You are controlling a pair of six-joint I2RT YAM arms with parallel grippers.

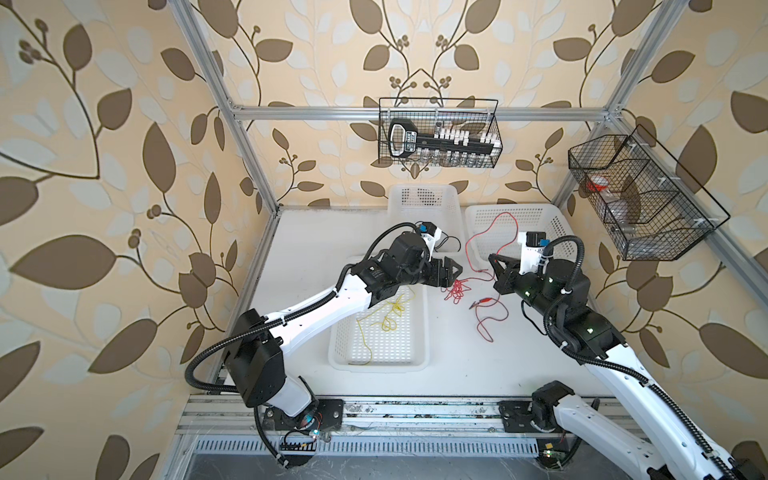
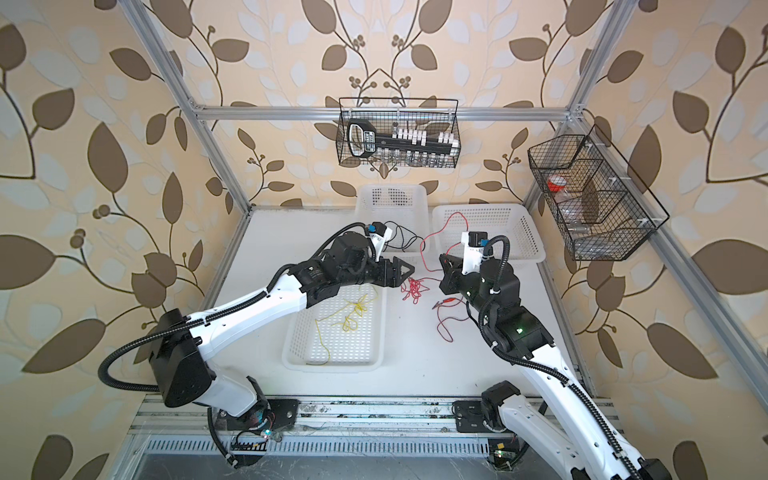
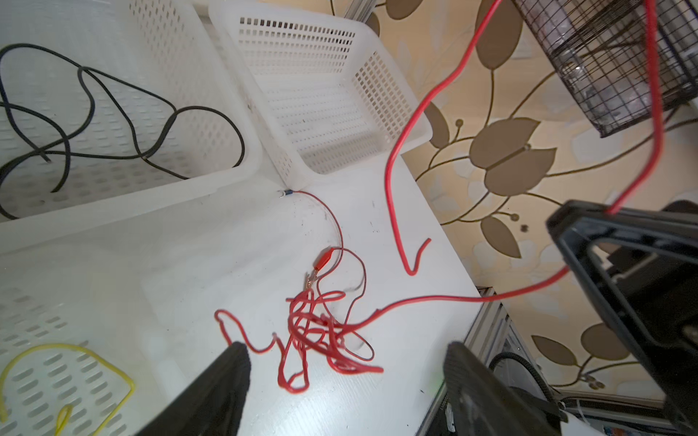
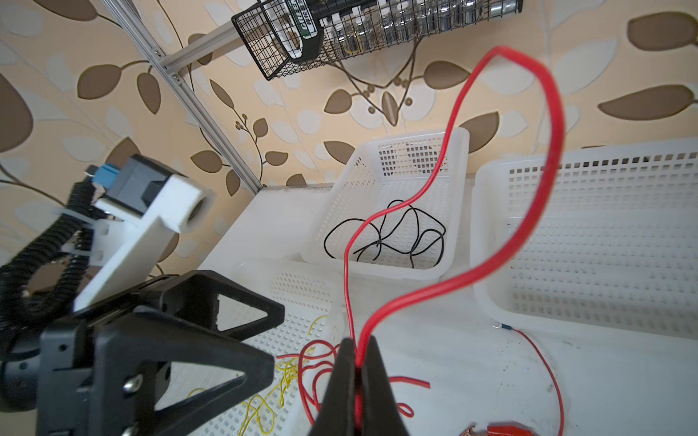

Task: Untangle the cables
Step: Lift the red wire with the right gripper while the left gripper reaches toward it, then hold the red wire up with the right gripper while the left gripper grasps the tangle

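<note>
My right fingers (image 4: 334, 392) pinch the red cable (image 4: 555, 124) to free it. My left fingers (image 3: 223, 381) gape over the knot (image 3: 321, 332) (probably for pinning).

L wrist view: thin yellow wire (image 3: 68, 344) and thin black wire (image 3: 206, 108) both run off frame edge. R wrist view: small red alligator clip (image 4: 510, 430) cut off; thick red wire (image 4: 556, 124) blurred nr lens.

Only 1 bit of text can be read: white letters "GREE", cut off, on a green label (image 4: 304, 23) on the black holder (image 4: 308, 51) in the wire basket (image 4: 260, 60). Tiny signs beside it: too small. In both top views it's too blurry.
</note>
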